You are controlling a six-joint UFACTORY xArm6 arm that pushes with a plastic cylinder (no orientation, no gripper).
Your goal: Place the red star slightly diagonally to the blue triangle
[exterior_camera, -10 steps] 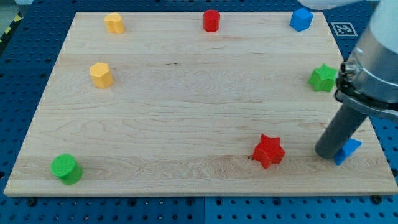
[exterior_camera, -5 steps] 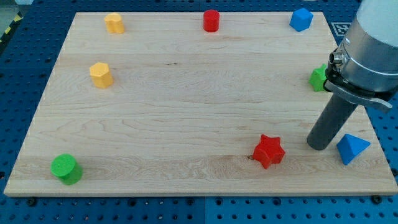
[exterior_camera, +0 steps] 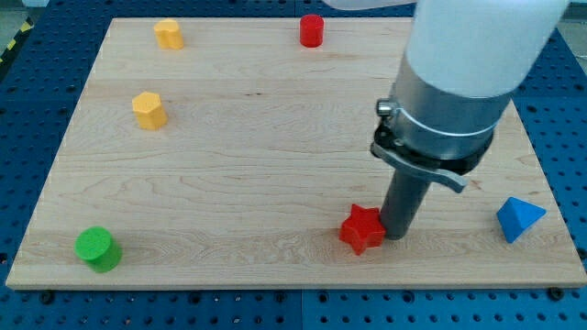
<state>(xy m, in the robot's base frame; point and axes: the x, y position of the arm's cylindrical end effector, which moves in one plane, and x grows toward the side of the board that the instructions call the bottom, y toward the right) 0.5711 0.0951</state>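
The red star (exterior_camera: pixel 361 229) lies on the wooden board (exterior_camera: pixel 275 156) near the view's bottom, right of centre. My tip (exterior_camera: pixel 397 235) touches the star's right side. The blue triangle (exterior_camera: pixel 519 219) sits at the view's bottom right, well to the right of my tip and the star. The rod rises from the tip into the arm's grey and white body, which covers the board's upper right part.
A red cylinder (exterior_camera: pixel 312 30) stands at the view's top centre. Two yellow blocks (exterior_camera: pixel 168 34) (exterior_camera: pixel 149 110) sit at the upper left. A green cylinder (exterior_camera: pixel 96 249) sits at the bottom left.
My tip has moved left from beside the blue triangle to the red star's right side and pushed the star leftward. The arm now hides the green star and the blue block.
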